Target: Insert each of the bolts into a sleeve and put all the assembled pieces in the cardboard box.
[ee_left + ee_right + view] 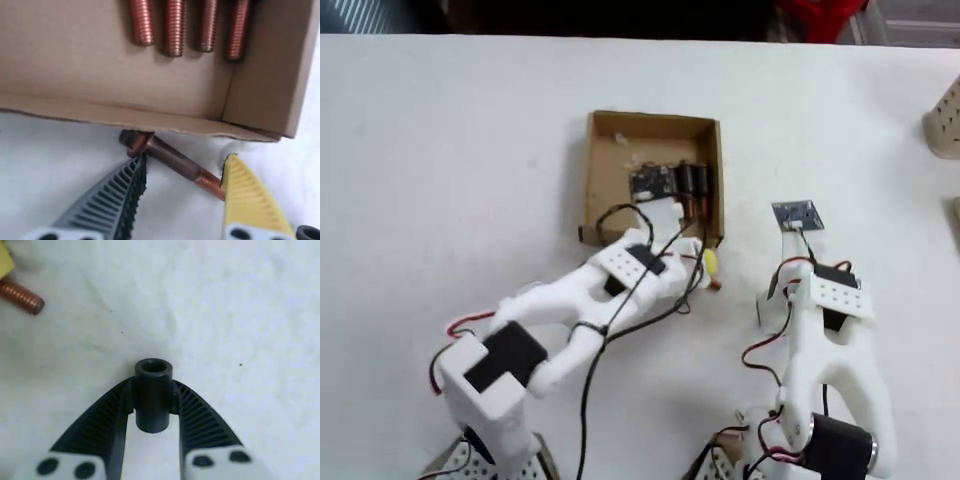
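A copper bolt [172, 160] lies on the white table just outside the cardboard box [125, 117], close to its near wall. My left gripper [185, 162] is open, and its black finger [125, 190] and yellow finger [245, 195] stand on either side of the bolt. From above, that gripper [705, 265] sits at the box's [602, 125] near right corner. Several assembled pieces [172, 25] lie inside the box, their threaded ends showing. My right gripper [152, 390] is shut on a black sleeve [152, 397] low over the table, bore end pointing outward. The bolt's tip [22, 297] lies close by.
The right arm [830, 300] stands right of the box, the left arm [570, 300] runs diagonally from the near left. Loose black and red cables [620, 320] trail over the table. A beige perforated object [945, 120] sits at the far right edge.
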Action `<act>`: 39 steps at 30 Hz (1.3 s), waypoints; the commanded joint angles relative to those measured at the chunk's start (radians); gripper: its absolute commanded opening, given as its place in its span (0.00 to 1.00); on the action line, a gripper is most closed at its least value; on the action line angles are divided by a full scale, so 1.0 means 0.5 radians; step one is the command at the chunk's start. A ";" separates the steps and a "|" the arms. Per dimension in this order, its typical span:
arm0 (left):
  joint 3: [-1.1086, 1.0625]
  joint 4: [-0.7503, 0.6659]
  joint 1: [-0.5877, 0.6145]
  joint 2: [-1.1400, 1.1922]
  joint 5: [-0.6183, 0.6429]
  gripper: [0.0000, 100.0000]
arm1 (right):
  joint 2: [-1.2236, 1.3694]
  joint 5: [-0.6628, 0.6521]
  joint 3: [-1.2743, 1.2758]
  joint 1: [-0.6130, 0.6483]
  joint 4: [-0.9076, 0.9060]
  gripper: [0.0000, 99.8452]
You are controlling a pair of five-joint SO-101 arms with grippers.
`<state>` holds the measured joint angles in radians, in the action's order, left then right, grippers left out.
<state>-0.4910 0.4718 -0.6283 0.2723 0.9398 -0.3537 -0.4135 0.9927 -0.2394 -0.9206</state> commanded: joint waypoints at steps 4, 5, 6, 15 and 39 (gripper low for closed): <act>0.089 0.031 0.002 0.011 0.025 0.21 | -0.057 0.006 -0.074 0.020 0.023 0.02; 0.089 0.031 0.008 0.011 0.021 0.17 | -0.057 0.006 -0.074 0.020 0.023 0.02; 0.089 0.031 0.011 0.011 0.015 0.13 | -0.057 0.006 -0.074 0.020 0.023 0.02; 0.006 0.144 0.020 -0.014 -0.129 0.04 | -0.057 0.003 -0.071 0.020 0.041 0.02; -0.727 0.598 0.514 -0.833 -1.000 0.05 | -0.057 0.003 -0.064 0.023 0.041 0.02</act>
<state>-0.8546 0.7066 -0.4580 -0.0867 0.4918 -0.3537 -0.4135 0.9927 -0.2394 -0.9053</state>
